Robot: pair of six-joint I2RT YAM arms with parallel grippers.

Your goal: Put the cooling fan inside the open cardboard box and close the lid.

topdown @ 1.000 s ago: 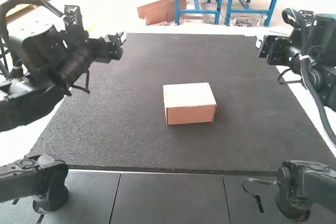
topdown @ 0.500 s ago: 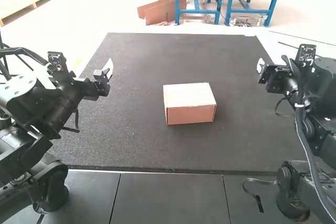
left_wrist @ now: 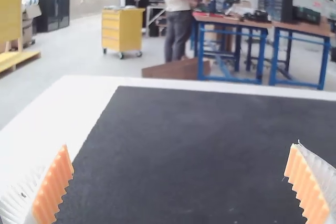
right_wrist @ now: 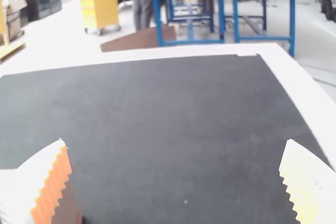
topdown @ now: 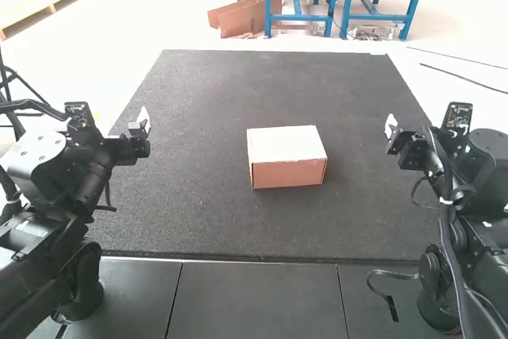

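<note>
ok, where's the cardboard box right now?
High view: the cardboard box sits closed near the middle of the black mat, roughly midway between the left gripper and the right gripper, touching neither.

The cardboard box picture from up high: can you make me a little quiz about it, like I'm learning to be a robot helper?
1. True or false: the lid of the cardboard box is open.
2. Pick one. What is the box sitting on? A) a black mat B) a yellow cart C) a blue shelf
3. Fill the gap: the left claw and the right claw are on either side of the box, apart from it, and both have their fingers ____.

Key: 1 false, the lid is shut. 2 A. 3 open.
</note>
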